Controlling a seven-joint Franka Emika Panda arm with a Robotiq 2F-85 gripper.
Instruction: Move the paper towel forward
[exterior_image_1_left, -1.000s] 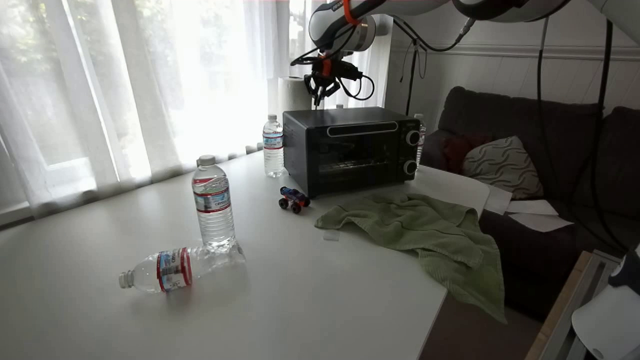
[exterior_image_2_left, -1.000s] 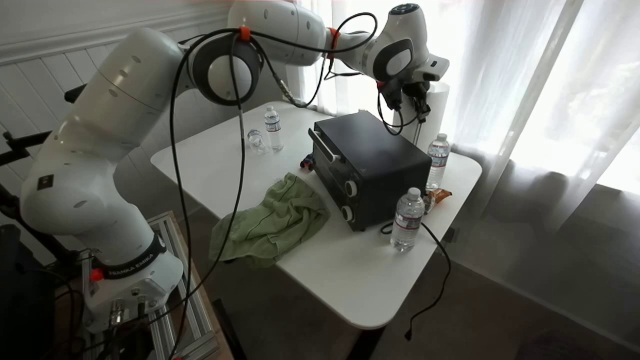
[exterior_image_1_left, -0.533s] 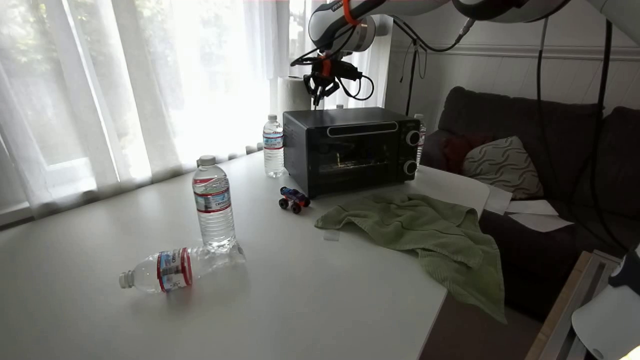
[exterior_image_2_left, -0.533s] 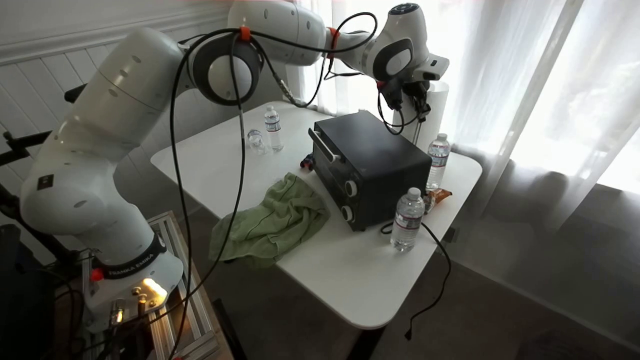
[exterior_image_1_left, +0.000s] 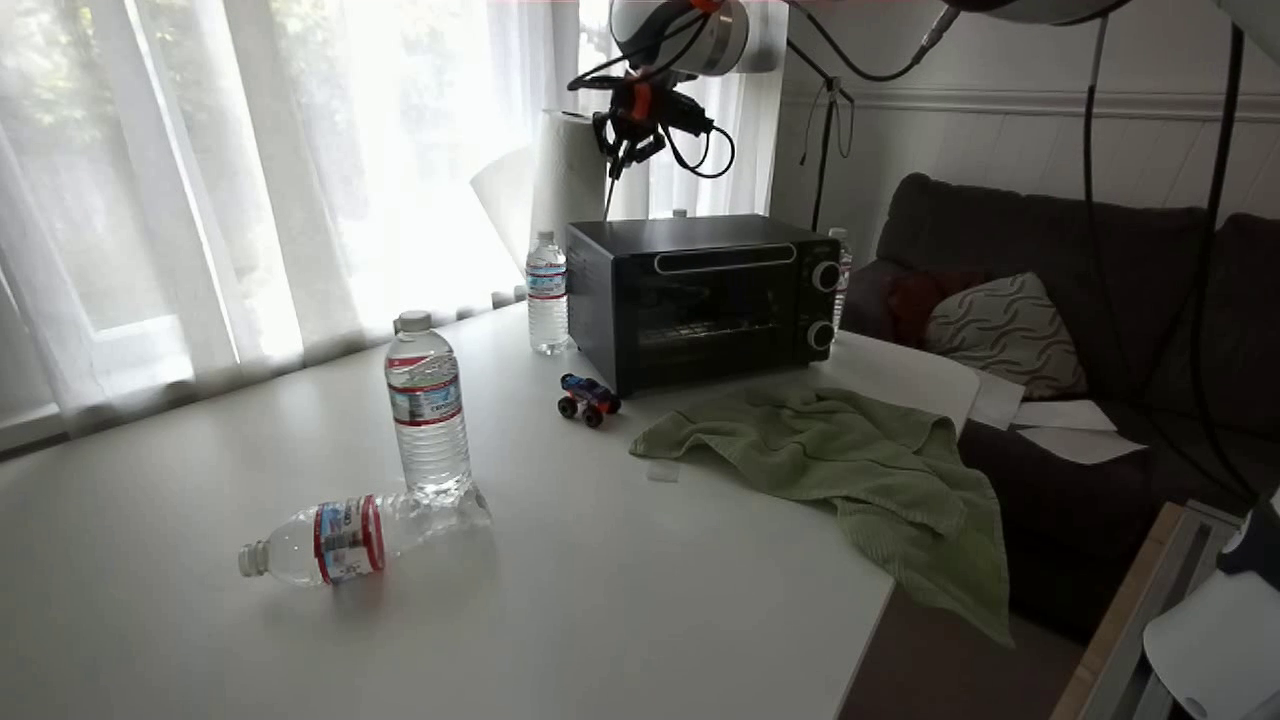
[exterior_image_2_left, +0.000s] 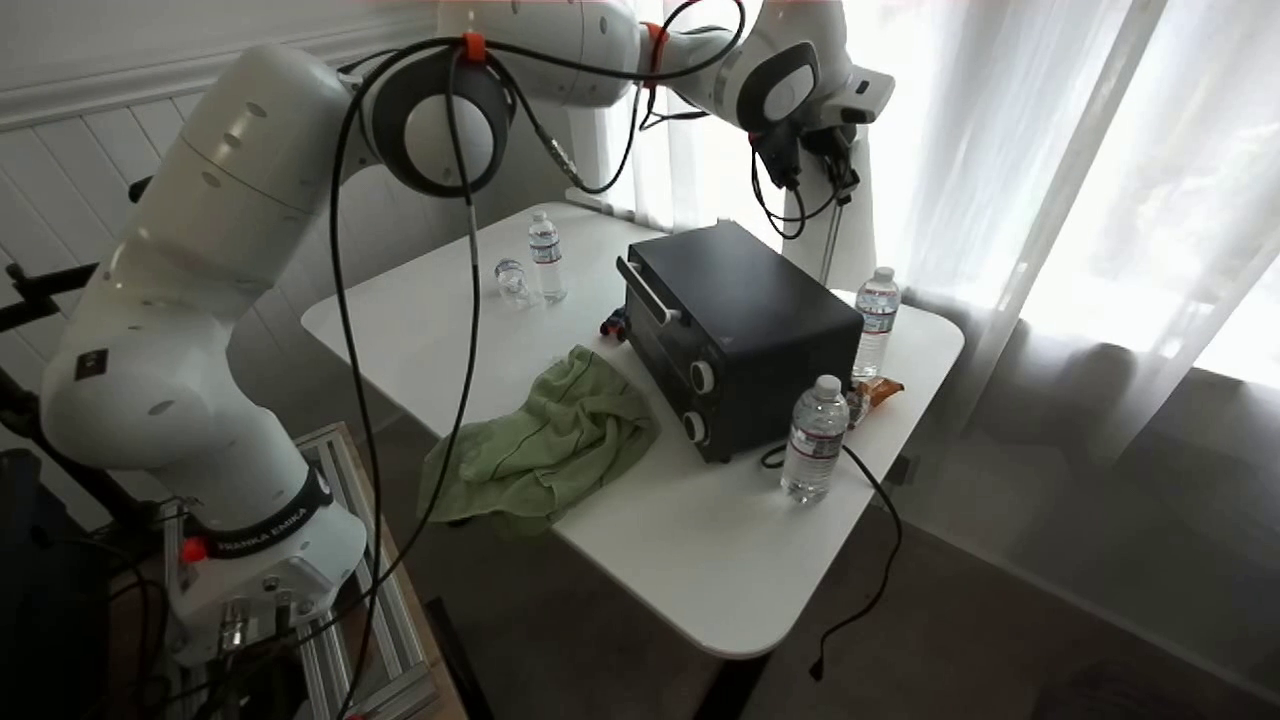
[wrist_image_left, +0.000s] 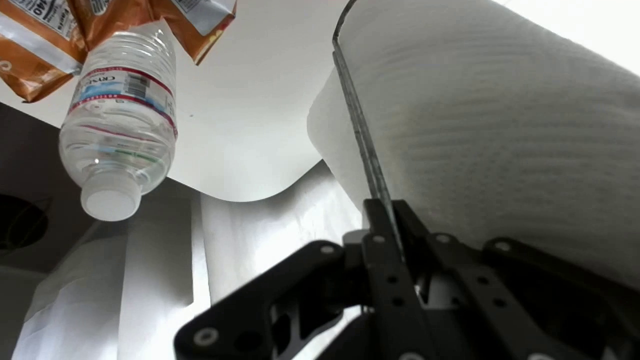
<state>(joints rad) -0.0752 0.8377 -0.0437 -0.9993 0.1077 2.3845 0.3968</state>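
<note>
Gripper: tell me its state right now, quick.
Gripper: closed, holding the thin metal rod that runs alongside the paper towel roll.

Paper towel roll (wrist_image_left: 492, 125) only partly within the wrist view's edges

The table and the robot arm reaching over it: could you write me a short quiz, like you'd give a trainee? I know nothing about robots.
1. True or false: the green cloth hangs over the edge of the table.

2. Multiple choice: which of these lies on its side?
A) the toaster oven
B) the toy truck
C) a water bottle

3. Open question: what is the tool gripping?

Key
1. True.
2. C.
3. The thin metal rod that runs alongside the paper towel roll.
</note>
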